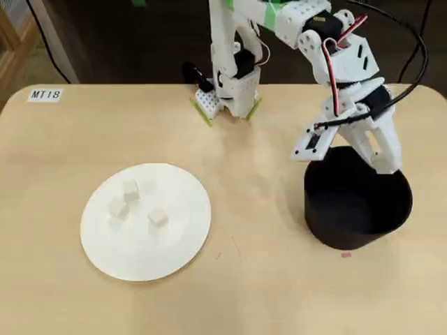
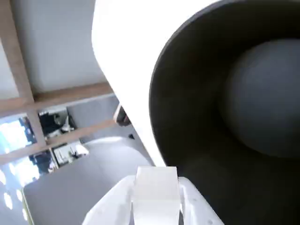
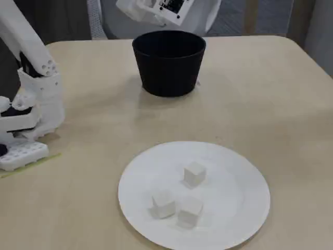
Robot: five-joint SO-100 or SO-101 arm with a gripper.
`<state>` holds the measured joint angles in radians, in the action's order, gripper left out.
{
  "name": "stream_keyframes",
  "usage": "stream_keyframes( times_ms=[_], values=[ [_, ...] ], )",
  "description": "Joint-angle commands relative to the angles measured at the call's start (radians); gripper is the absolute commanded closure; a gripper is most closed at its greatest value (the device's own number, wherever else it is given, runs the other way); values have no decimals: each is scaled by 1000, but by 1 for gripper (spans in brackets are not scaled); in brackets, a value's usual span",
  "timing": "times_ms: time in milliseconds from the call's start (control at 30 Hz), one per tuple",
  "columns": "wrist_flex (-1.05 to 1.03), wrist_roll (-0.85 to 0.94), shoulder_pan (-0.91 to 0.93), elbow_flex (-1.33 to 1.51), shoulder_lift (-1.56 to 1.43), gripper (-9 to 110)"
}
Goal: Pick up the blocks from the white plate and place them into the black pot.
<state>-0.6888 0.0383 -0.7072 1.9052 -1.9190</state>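
The table [image 1: 279, 293] is light wood and carries, in the overhead view, a white plate [image 1: 105, 244] at the left and a black pot [image 1: 349, 223] at the right, well apart from each other. The arm [image 1: 335, 49] reaches from its base [image 1: 230, 91] at the far edge of the table to a position over the pot's far rim. The claw [image 1: 383, 162] hangs above the pot opening in the overhead view. In the wrist view the claw [image 2: 156, 199] is closed on one white block [image 2: 156, 187], gripped between the two fingers [image 2: 110, 204] directly beside the pot wall [image 2: 197, 122], with the pot's dark interior filling the right of the view. Three more blocks remain on the plate in the fixed view: one [image 3: 194, 173] toward the centre, and two [image 3: 163, 204] [image 3: 189, 211] just beside each other nearer the front edge. A small label [image 1: 45, 94] sits at the table's far left corner.
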Motion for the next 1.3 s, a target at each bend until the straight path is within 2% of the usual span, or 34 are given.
stream_keyframes(
  times_ms=[0, 233, 267, 367, 533, 767, 967, 1100, 1267],
  values=[
    [0, 25, 28, -5, -14, 81],
    [-52, 23, 95, -3, -61, 79],
    [-57, 21, 106, -3, -67, 83],
    [-89, -12, 155, -5, -100, 104],
    [-196, -44, 307, -28, -143, 104],
    [-449, -207, 655, -66, -123, 104],
    [-578, -341, 914, -74, -87, 104],
    [-589, -417, 1002, -60, -26, 104],
    [-453, -541, 1017, -20, 31, 104]
  ],
)
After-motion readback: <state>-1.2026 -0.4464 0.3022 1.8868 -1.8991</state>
